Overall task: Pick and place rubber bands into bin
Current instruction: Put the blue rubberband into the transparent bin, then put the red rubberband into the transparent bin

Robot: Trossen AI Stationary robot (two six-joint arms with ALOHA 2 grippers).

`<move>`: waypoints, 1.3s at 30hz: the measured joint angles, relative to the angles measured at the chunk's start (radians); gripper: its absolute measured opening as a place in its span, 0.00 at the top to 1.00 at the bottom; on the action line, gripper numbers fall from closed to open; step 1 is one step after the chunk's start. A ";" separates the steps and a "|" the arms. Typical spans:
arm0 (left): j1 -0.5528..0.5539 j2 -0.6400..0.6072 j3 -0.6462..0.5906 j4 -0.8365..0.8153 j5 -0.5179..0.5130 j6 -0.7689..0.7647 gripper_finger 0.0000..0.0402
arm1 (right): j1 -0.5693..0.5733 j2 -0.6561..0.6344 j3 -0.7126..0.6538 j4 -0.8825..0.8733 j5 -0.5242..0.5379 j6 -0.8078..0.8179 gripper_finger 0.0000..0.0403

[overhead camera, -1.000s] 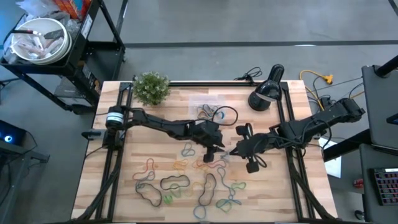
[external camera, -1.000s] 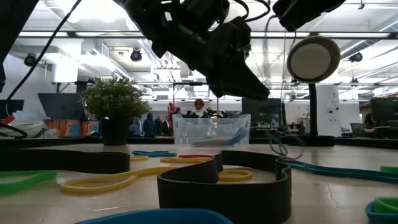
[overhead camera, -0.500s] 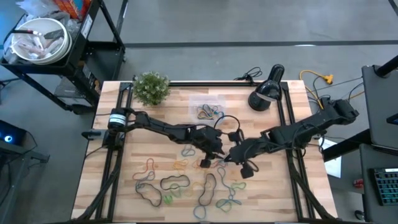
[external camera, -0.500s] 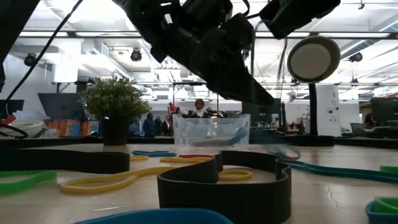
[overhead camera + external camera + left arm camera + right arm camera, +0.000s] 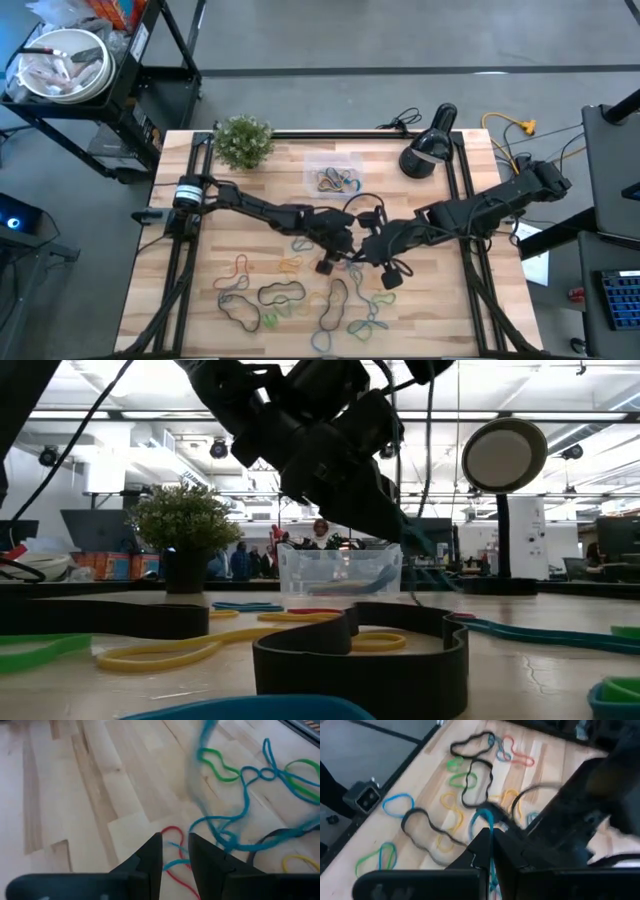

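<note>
Right gripper [image 5: 366,253] has moved left, meeting left gripper [image 5: 336,252].

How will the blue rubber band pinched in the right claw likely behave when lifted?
Probably floppy: the blue rubber band sags in a loose loop ahead of the right claw. Likely very light, since it is only a thin strand. It may drag neighbours along, as a black band lies close beside it.

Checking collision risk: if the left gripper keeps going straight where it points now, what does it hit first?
Probably the red band and the blue band lying on the table just past the left gripper. Height above the wood is unclear.
</note>
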 joint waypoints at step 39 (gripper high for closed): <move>-0.016 -0.008 0.004 -0.103 0.001 -0.065 0.81 | -0.031 0.005 -0.148 -0.384 -0.014 0.367 0.78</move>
